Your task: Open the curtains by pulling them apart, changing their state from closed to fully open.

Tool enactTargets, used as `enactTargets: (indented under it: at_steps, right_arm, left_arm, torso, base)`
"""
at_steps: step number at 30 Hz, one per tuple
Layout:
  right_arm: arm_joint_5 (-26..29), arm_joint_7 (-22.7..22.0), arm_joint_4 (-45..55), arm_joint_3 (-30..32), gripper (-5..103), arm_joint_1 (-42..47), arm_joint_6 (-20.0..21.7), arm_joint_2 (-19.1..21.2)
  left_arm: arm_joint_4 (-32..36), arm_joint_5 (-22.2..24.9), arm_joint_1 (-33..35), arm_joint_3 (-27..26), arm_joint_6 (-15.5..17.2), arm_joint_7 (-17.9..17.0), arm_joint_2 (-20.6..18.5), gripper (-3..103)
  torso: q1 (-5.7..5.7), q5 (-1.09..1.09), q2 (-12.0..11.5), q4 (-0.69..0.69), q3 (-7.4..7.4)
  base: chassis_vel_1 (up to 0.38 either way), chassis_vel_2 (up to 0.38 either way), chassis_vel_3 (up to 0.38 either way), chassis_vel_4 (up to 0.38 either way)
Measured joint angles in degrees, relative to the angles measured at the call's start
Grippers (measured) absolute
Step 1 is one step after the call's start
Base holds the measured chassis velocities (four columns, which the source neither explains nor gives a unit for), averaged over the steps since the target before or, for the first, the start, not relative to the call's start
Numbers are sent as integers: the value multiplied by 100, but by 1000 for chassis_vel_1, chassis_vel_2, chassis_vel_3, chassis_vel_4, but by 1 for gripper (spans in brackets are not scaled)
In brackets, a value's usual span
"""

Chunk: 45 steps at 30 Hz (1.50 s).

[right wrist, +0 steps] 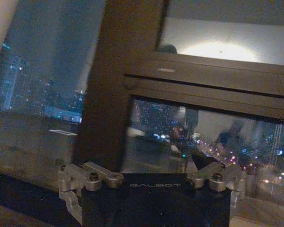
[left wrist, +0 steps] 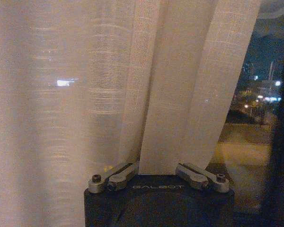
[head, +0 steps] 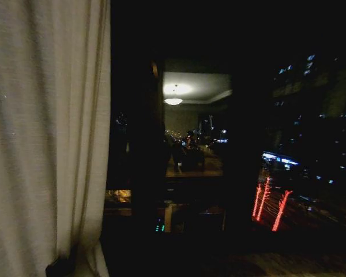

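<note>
Curtains [head: 46,138] hang bunched at the left of the head view, their pleats covering that side from top to bottom, with a dark gripper part just showing at the hem. In the left wrist view the left gripper [left wrist: 158,163] is clenched on a fold of the sheer fabric [left wrist: 109,94], which rises straight from between its linkages; city lights glow through the weave. Beside the curtain edge the glass is bare and dark. The right gripper [right wrist: 154,165] faces a brown window frame [right wrist: 118,85] and the pane beyond, well apart from any fabric; whether it is released or clenched I cannot tell. Farther off, the glass reflects a ceiling lamp [head: 173,101] and a room, and red light streaks [head: 268,205] show at lower right.
</note>
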<state>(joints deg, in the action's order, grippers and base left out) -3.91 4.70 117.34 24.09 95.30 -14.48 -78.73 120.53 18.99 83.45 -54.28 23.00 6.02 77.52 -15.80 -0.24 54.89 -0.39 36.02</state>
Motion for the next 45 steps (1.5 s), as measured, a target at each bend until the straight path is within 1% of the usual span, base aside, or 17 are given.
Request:
enactTargets:
  at_steps: [10,11,15,20,23,27,45]
  right_arm:
    - [13,-3,-28,-4,100,-44,-8,0]
    - [11,-2,-28,-14,100,-43,-8,0]
    - [3,1,-29,-41,100,-35,-8,0]
    - [-24,3,-31,-53,100,-19,-10,0]
    - [-35,7,-27,-59,100,-1,-14,0]
    - [-38,8,-29,-64,100,-4,-17,1]
    - [-86,18,-84,-133,100,-49,-18,0]
  left_arm:
    - [28,-11,18,-21,-4,0,29,2]
    - [16,-10,22,-32,-15,2,29,2]
    - [-16,-1,45,-56,-83,9,17,2]
    - [-42,7,42,-60,-99,17,5,2]
    - [-54,9,31,-54,-108,18,0,2]
    - [-68,12,13,-50,-110,20,-5,2]
    - [-148,22,-31,-46,-119,42,-22,2]
  torso:
    - [-1,-1,0,0,0]
    - [-1,-3,0,-2,0]
    - [-1,1,0,0,0]
    - [0,-2,0,-2,0]
    - [-1,1,-1,0,1]
    - [0,-2,0,-2,0]
    - [-1,-2,0,0,0]
  base:
    - [312,318,-300,-314]
    - [255,289,-258,-289]
    - [269,261,-263,-256]
    - [224,247,-251,-252]
    - [253,257,-251,-231]
    - [246,243,-244,-240]
    - [257,253,-257,-256]
